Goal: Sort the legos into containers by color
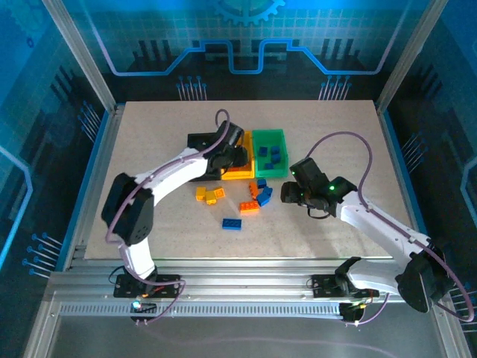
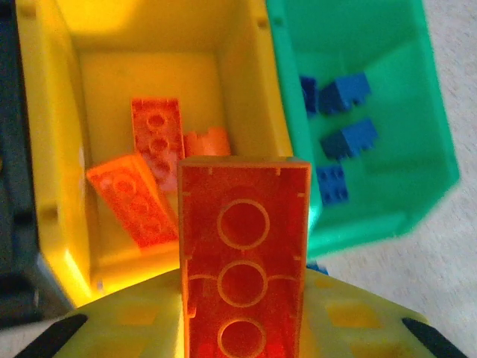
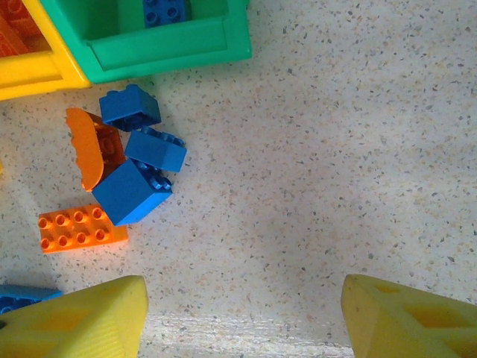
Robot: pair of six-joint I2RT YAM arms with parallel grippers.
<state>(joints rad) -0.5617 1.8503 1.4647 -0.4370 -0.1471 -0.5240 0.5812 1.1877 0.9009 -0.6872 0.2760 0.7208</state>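
Speckled beige table (image 1: 335, 134) inside an aluminium-framed cell, blue-lit panels all round.

Left gripper (image 1: 232, 155): clamped on an orange-red brick (image 2: 243, 261), hollow underside facing the wrist camera, long axis in line with the fingers. It hangs directly over the yellow bin (image 2: 149, 74), so this reads as the last hold before a drop. Judged step: release into this bin. At 10 o'clock from the held brick, more orange bricks (image 2: 156, 138) lie on the bin floor, which explains why this colour is carried here. At 2 o'clock, hard against the yellow bin, the green bin (image 2: 387, 45) holds blue bricks (image 2: 346, 89). The black bin (image 1: 195, 140) sits at 9 o'clock of the yellow one, partly under the arm; contents not visible.

Right gripper (image 3: 242, 321): jaws apart, nothing between them, hovering over bare table at 4 o'clock from the green bin. At its 10 o'clock lies a loose cluster (image 3: 130, 190) of blue and orange bricks, just outside the bins, probably its next pick. Yellow bricks (image 1: 210, 194) lie at 6 o'clock from the bins. My estimate: sorting roughly midway.
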